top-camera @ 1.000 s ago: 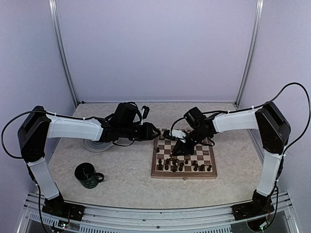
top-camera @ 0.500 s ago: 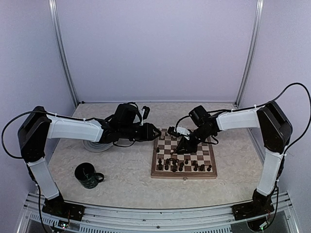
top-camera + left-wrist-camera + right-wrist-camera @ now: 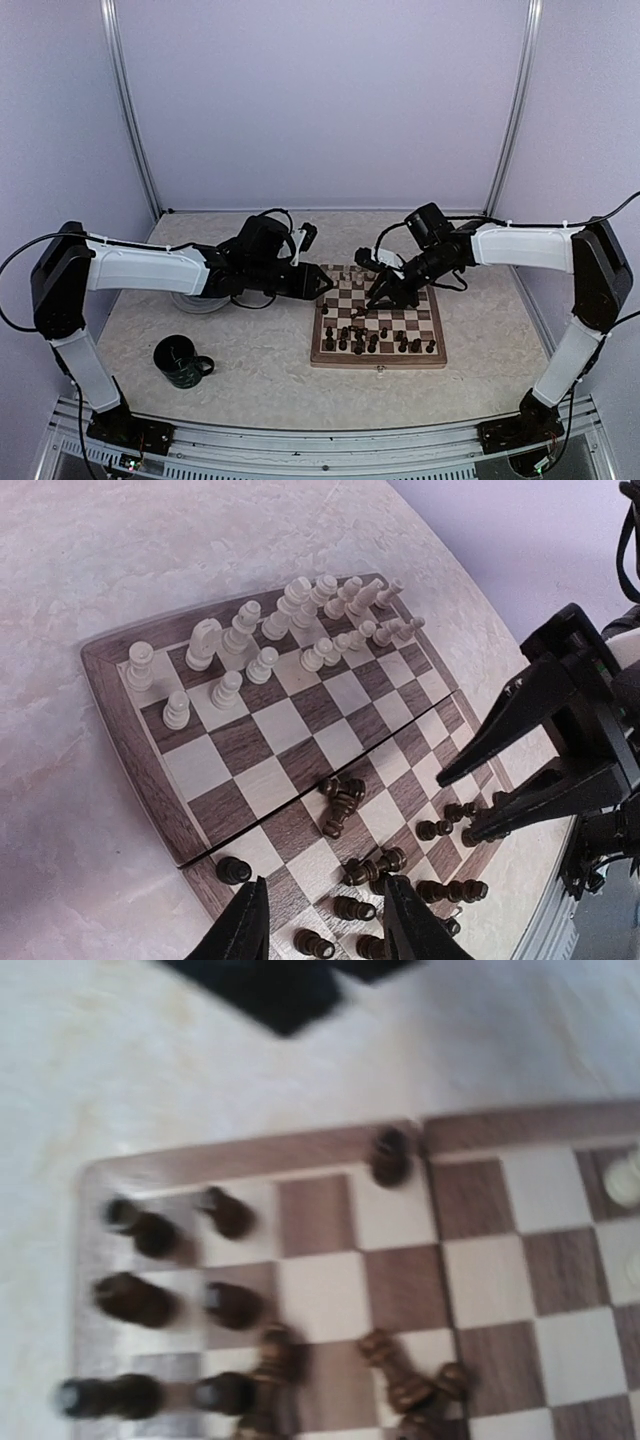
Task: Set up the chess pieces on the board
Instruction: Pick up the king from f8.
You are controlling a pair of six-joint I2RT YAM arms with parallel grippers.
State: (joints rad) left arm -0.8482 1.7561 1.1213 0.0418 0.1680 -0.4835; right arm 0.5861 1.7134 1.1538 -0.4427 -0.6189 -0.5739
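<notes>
Plainly the left claw point(image 3: 322, 283) and right claw point(image 3: 378, 297) hang released and empty, close together over the board point(image 3: 350, 362). Cream pieces point(image 3: 290, 620) stand ranked at its 12 o'clock edge, while most dark pieces point(image 3: 360, 342) stand toward 6, a few lying tumbled. A careless descent could topple standing men or knock the claws together.

- Left arm point(image 3: 150, 268): rises from its base at the lower left of the top view, folds at an elbow near the left edge, and reaches almost level toward the frame's centre.
- Left end effector point(image 3: 322, 283): just left of centre, pointing right. In the left wrist view its two fingers point(image 3: 247, 925) stand apart at the bottom edge with nothing between them.
- Right arm point(image 3: 525, 245): rises from the lower right, bends near the right edge, and extends leftward.
- Right end effector point(image 3: 380, 296): just right of centre, angled down and left, fingers spread; near the left one, not touching.
</notes>
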